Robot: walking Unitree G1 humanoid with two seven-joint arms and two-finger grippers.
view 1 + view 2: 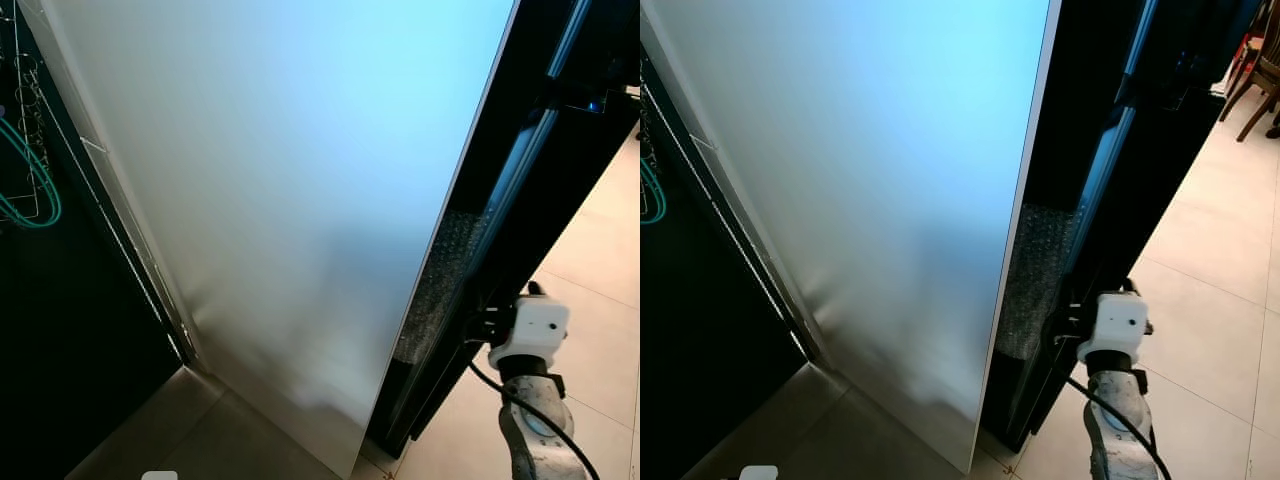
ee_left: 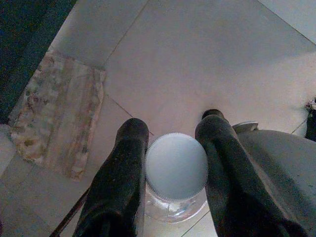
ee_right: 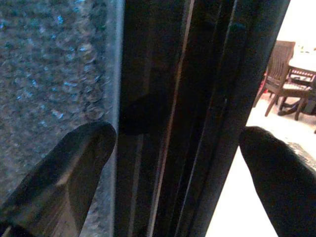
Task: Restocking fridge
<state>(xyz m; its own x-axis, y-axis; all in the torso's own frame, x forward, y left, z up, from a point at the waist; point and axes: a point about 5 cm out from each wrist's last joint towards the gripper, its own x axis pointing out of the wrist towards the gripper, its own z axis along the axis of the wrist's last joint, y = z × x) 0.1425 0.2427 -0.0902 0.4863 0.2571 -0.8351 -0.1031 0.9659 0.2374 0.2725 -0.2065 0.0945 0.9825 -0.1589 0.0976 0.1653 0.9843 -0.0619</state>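
Note:
The fridge door (image 1: 300,200) stands swung open in front of me, a wide pale panel with a dark edge (image 1: 1090,200). My right gripper (image 3: 173,143) is open, its two fingers spread either side of that dark door edge, with bubble wrap (image 3: 49,74) just behind one finger. My right arm (image 1: 530,340) reaches up to the edge from low on the right. My left gripper (image 2: 173,148) hangs over the tiled floor, shut on a clear bottle with a white cap (image 2: 176,167).
A dark flat panel (image 1: 60,300) with wires and green cable (image 1: 30,190) lies to the left. Pale floor tiles (image 1: 1200,300) stretch to the right, with wooden chairs (image 1: 1260,70) far off. A worn patterned mat (image 2: 54,118) lies on the floor below.

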